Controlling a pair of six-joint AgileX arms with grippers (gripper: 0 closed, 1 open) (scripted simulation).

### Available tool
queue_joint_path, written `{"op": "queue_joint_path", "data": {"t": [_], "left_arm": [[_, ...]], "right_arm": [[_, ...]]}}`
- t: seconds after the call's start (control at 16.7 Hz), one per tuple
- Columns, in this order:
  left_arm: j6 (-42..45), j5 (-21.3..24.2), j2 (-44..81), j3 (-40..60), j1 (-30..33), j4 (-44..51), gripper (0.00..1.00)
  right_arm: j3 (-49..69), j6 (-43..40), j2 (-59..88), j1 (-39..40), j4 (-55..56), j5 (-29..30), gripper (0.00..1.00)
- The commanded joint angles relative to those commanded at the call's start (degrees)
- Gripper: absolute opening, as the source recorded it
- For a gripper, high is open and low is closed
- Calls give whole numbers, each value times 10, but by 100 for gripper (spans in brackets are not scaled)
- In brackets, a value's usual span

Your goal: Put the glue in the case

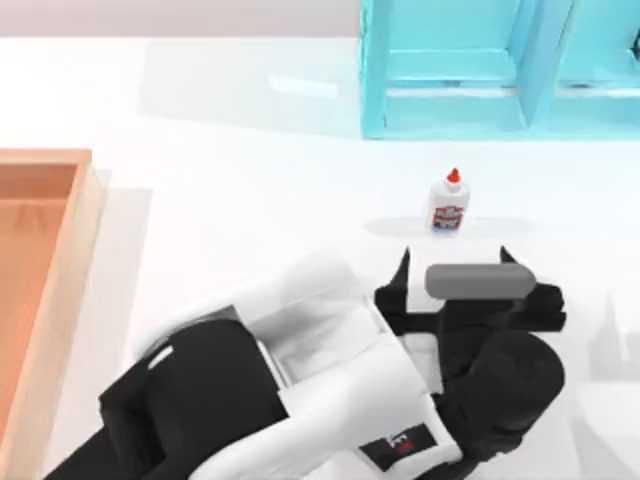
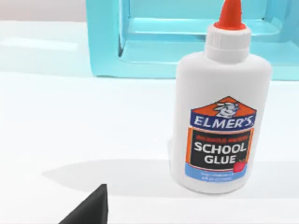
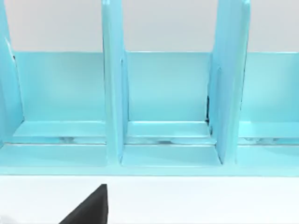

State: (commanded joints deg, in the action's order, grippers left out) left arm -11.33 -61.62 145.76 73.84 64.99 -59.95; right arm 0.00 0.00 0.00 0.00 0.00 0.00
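Glue point(image 1: 449, 203): small white squeeze bottle, orange-red pointed cap, blue-and-red label, upright on the table point(image 1: 250, 180). Left hand point(image 1: 455, 265): fingers apart, empty, glue just beyond the tips, untouched. Case point(image 1: 440, 110): turquoise, upright dividers, beyond the glue. Wooden tray point(image 1: 60, 290): far left of the hand.

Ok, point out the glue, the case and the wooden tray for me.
glue point(image 2: 219, 116): left wrist view, on the white body at its label.
case point(image 1: 445, 110): top view, on the front ledge of a turquoise compartment.
wooden tray point(image 1: 60, 290): top view, on its light-brown raised rim at the table's left.
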Motion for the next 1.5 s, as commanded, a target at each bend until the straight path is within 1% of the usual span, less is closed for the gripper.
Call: {"op": "queue_joint_path", "data": {"t": [0.12, 0.48, 0.6, 0.78, 1.5], "left_arm": [[7, 17, 17, 32, -16, 9, 100], [30, 88, 79, 155, -88, 50, 100], [31, 96, 85, 167, -96, 55, 100], [31, 96, 85, 167, -96, 55, 100], [31, 96, 85, 167, -96, 55, 10]], "right_arm": [[0, 0, 0, 0, 0, 0, 100], [0, 0, 0, 0, 0, 0, 100], [0, 0, 0, 0, 0, 0, 100], [0, 0, 0, 0, 0, 0, 100], [0, 0, 0, 0, 0, 0, 100]]}}
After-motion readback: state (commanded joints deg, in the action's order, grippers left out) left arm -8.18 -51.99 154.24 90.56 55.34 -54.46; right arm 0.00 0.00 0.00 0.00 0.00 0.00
